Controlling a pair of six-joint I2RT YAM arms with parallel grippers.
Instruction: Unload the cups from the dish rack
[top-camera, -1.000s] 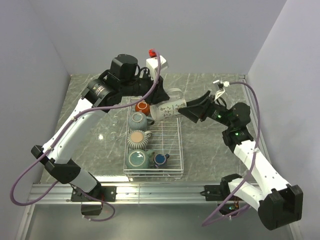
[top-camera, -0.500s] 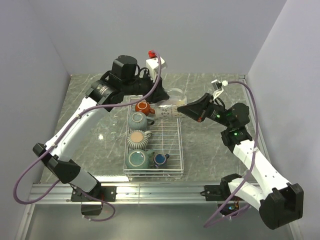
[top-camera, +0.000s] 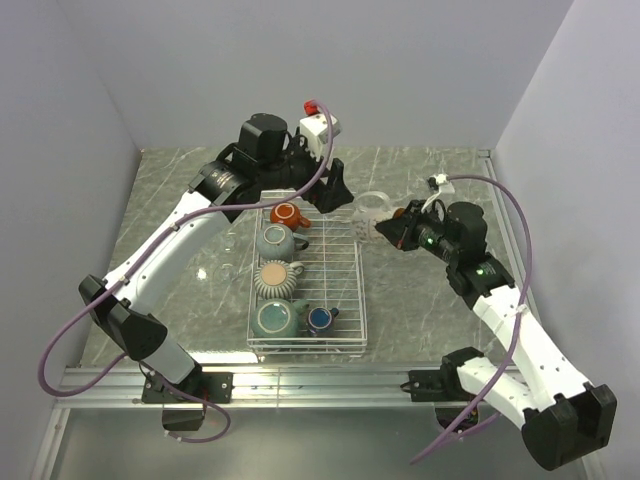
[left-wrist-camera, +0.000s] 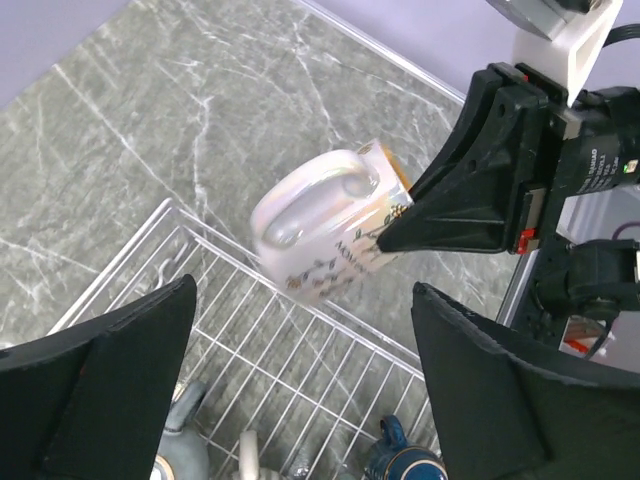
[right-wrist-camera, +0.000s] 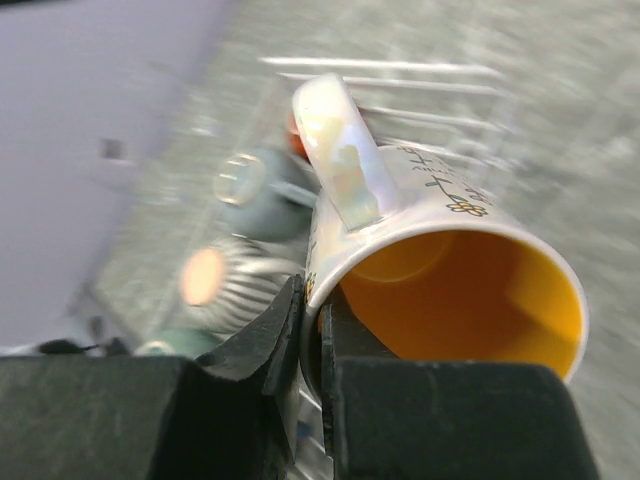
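Note:
A white mug with an orange inside (right-wrist-camera: 440, 250) hangs tilted in the air just past the far right corner of the dish rack (top-camera: 340, 290). My right gripper (right-wrist-camera: 320, 320) is shut on the white mug's (top-camera: 372, 212) rim, one finger inside and one outside. My left gripper (left-wrist-camera: 300, 390) stands wide open above the rack's far end, clear of the white mug (left-wrist-camera: 330, 235). In the rack sit a red-brown mug (top-camera: 285, 214), a grey-teal mug (top-camera: 273, 241), a ribbed beige cup (top-camera: 273, 277), another grey-teal mug (top-camera: 272, 318) and a small dark-blue cup (top-camera: 320, 318).
Clear glasses (top-camera: 228, 255) stand on the marble table left of the rack. Both arms meet over the rack's far right corner, with my left gripper (top-camera: 325, 195) close to my right gripper (top-camera: 385, 228). Grey walls close in the sides and back.
My left gripper let go of the white mug and opened wide. My right gripper closed on its rim and drew it right, off the rack's far corner.

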